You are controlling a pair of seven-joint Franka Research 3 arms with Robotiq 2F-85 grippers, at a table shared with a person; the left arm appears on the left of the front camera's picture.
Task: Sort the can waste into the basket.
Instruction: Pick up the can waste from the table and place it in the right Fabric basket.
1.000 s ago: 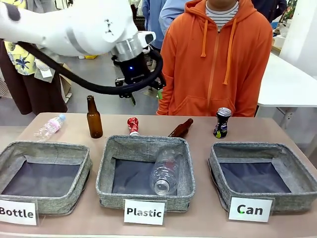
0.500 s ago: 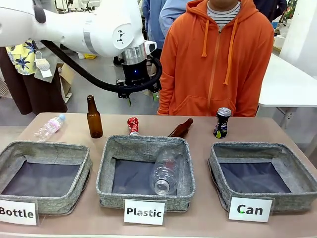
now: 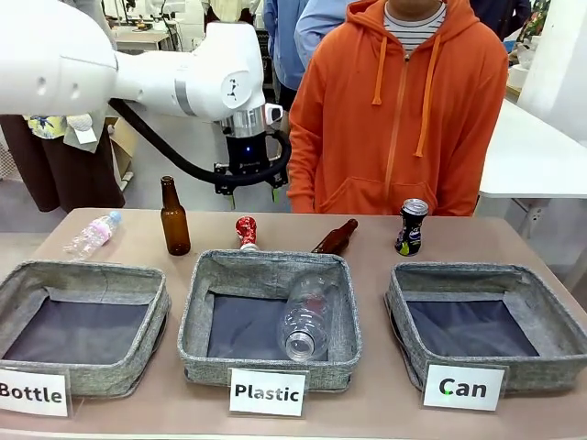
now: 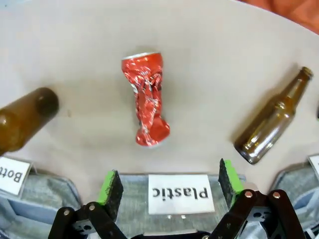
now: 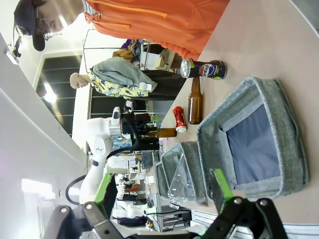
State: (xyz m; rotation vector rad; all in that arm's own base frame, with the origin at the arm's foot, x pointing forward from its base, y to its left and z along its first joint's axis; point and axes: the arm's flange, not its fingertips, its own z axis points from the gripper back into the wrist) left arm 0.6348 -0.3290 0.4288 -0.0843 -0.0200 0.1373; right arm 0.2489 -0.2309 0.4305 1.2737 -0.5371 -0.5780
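This seems to be a robotics laboratory prepared for a waste sorting trial. A white robot arm (image 3: 138,69) with a black cable reaches over a beige table (image 3: 514,243), and a person in an orange hoodie (image 3: 394,110) stands at the far side. Between the fingers (image 4: 112,186) of the left gripper (image 4: 169,180), a printed label "Plastic" (image 4: 180,193) is fixed on a grey basket (image 4: 129,211). Above the fingers (image 5: 219,186) of the right gripper (image 5: 160,175), the "Can" basket (image 5: 291,139) lies first in a row of such baskets. Behind are a grey floor (image 3: 174,147), a white table (image 3: 532,156) and another person in blue (image 3: 303,37).
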